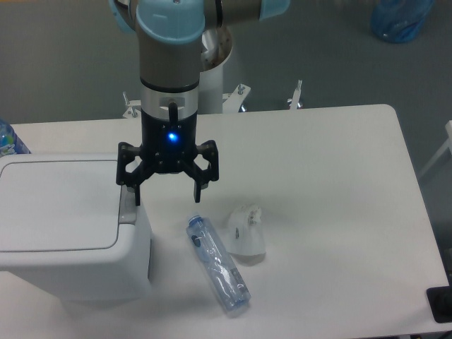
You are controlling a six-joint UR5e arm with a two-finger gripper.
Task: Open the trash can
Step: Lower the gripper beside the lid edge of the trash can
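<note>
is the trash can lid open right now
No, the flat lid lies closed on the trash can, and the open end effector hangs by its grey latch.

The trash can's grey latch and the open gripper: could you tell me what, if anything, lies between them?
Nothing: in the camera view the gripper hangs open with one finger directly over the latch on the trash can.
</note>
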